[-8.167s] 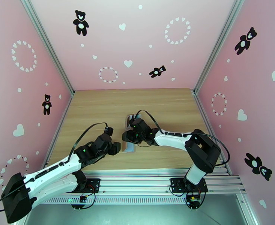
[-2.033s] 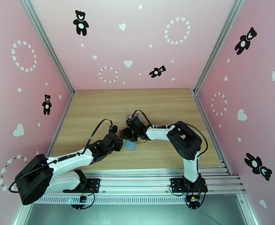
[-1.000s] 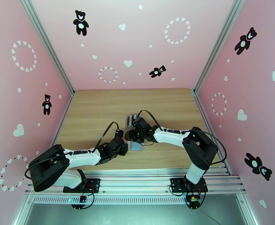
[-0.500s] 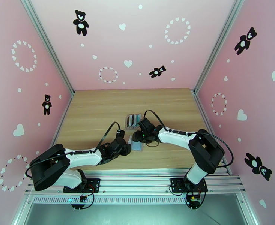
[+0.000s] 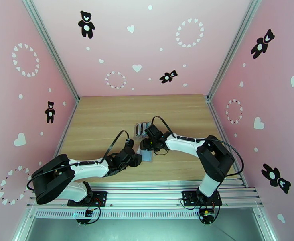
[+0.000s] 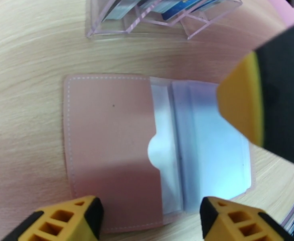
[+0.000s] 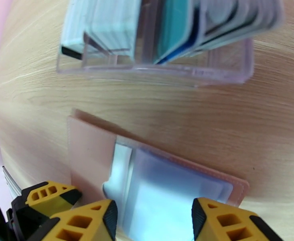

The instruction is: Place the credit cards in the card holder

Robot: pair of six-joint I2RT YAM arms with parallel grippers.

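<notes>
While the card holder (image 6: 110, 145) lies open and flat on the table (image 6: 26, 57), its pink flap on one side and its clear sleeves on the other, you can see the credit cards (image 7: 175, 29) standing on edge in a clear slotted stand (image 7: 155, 73) just beyond it. Your left gripper (image 6: 151, 209) hangs over one edge of the holder, jaws spread wide, gripping nothing. Your right gripper (image 7: 153, 215) hovers above the sleeves, jaws likewise apart and empty.

You've got a matt leather-like card holder (image 6: 106, 149), stitched edge; its sleeves (image 6: 215, 153) glossy clear plastic; stand (image 7: 155, 75) clear glossy plastic; table (image 6: 22, 57) matt wood grain.
</notes>
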